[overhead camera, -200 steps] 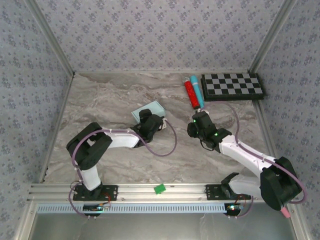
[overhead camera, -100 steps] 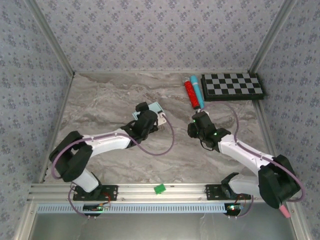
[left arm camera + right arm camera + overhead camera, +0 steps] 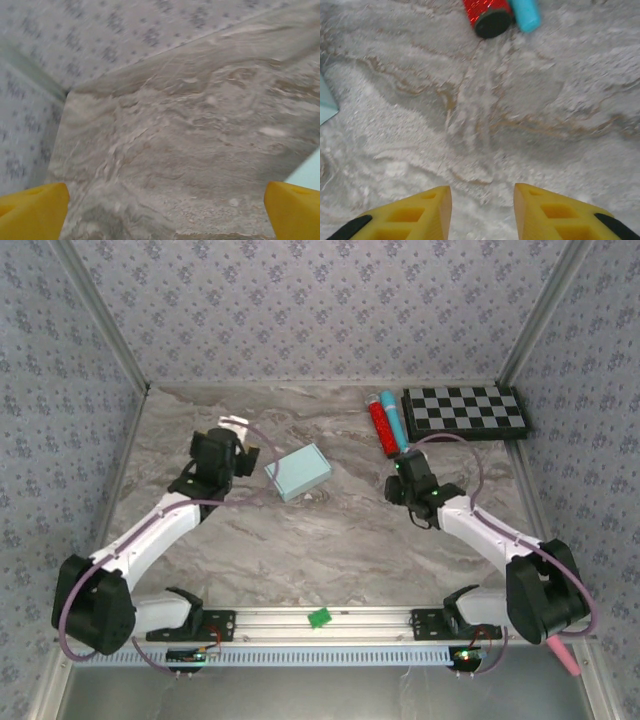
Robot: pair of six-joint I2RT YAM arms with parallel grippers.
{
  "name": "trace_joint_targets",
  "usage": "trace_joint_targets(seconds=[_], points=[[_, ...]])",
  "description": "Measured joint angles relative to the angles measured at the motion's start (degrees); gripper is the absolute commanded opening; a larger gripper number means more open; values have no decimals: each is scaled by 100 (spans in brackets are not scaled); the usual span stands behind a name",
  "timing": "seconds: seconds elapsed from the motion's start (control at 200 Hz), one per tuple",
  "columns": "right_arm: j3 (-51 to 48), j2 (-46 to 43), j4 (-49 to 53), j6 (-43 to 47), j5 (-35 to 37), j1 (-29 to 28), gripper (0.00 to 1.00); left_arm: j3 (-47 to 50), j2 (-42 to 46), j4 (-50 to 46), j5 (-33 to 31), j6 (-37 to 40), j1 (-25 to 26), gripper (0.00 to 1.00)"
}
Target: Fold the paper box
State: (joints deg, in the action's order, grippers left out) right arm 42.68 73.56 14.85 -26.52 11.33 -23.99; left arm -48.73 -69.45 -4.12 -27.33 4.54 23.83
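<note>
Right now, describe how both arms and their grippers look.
Left arm and right arm: white links, black joints, a purple cable looping along each. The left gripper and right gripper have chunky yellow fingers; the right's show recesses and black patches.

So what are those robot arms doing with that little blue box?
Their job is folding a paper box. It lies on the table as a small closed box, with nothing touching it. The left gripper is wide open off to its side. The right gripper, open and empty, faces the red tube and blue tube.
</note>
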Motion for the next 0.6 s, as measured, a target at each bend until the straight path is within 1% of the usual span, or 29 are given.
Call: trace_joint_targets(seconds=[0.215,0.33,0.44,0.605], points=[[155,74,20,437,15,765,57,525,457,-236,37,-1086,-839,100],[188,168,9,636,2,1158,60,743,459,-310,35,-1458,-1327,100],[188,278,-48,833,46,1425,62,1016,457,-251,37,-1624,-1681,100],[31,334,-496,1141,48,1727,63,1550,428,133,81,-1580,-1930,100]])
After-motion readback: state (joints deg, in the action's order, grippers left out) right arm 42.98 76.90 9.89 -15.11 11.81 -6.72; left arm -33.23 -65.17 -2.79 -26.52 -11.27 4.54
